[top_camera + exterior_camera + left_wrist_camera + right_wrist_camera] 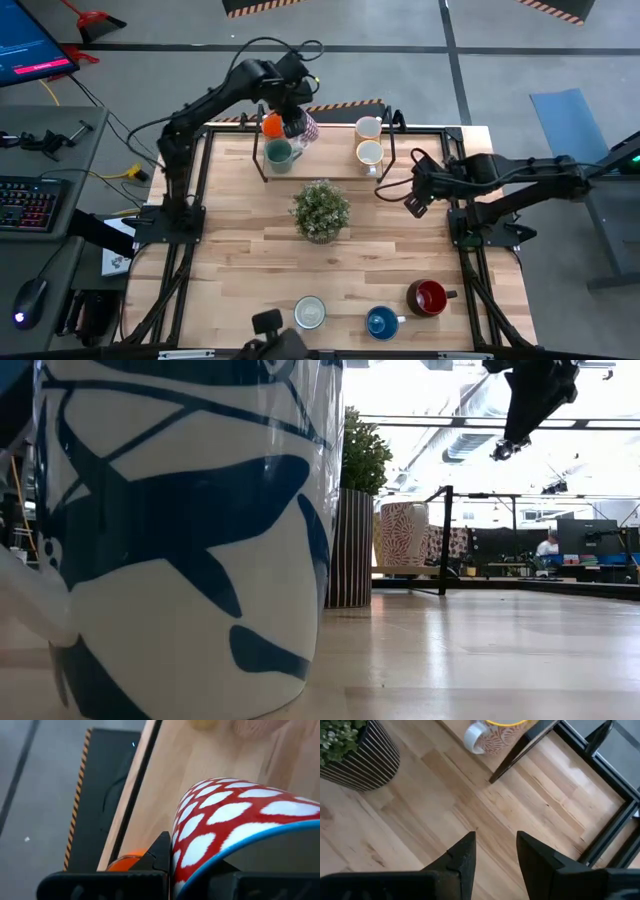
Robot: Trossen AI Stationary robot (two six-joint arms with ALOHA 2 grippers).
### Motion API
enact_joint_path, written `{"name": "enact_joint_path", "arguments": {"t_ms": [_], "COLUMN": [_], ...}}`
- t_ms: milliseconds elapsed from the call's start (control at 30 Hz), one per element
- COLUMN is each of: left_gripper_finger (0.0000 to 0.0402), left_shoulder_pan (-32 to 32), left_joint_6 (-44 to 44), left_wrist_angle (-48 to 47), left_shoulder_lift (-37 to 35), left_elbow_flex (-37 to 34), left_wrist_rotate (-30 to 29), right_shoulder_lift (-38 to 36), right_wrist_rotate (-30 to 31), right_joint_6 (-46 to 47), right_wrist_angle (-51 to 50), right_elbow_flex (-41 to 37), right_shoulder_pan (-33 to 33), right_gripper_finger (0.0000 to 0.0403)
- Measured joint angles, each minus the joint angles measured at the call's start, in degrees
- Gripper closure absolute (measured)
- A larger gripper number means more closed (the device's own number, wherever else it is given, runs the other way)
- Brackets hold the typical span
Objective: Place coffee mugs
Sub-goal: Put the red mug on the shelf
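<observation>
While the left gripper (292, 122) is clamping a red-and-white patterned mug (235, 825) by its rim above the shelf (330, 172) at the counter's far edge, the glazed ceramic is looking rigid, slick and breakable; the right gripper (495, 852) is hanging empty, fingers parted.

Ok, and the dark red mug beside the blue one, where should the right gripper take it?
Probably pinch the dark red mug by its rim from straight above: it stands upright, mouth open, so one finger fits inside. Avoid the handle, which points toward the right arm's side. The right gripper hovers open farther back; the left gripper holds a patterned mug over the shelf.
</observation>
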Motion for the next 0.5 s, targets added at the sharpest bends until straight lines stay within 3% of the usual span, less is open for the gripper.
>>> {"name": "enact_joint_path", "arguments": {"t_ms": [500], "left_gripper_finger": [0.0395], "left_shoulder_pan": [0.7], "left_joint_6": [4.0], "left_wrist_angle": [0.0], "left_shoulder_lift": [11.2], "left_elbow_flex": [5.8], "left_wrist_rotate": [-0.7], "right_shoulder_lift": [0.1], "right_wrist_rotate": [2.1], "right_joint_6": [0.0], "right_wrist_angle": [0.8], "right_elbow_flex": [0.0], "right_shoulder_pan": [1.3], "right_gripper_finger": [0.0284]}}
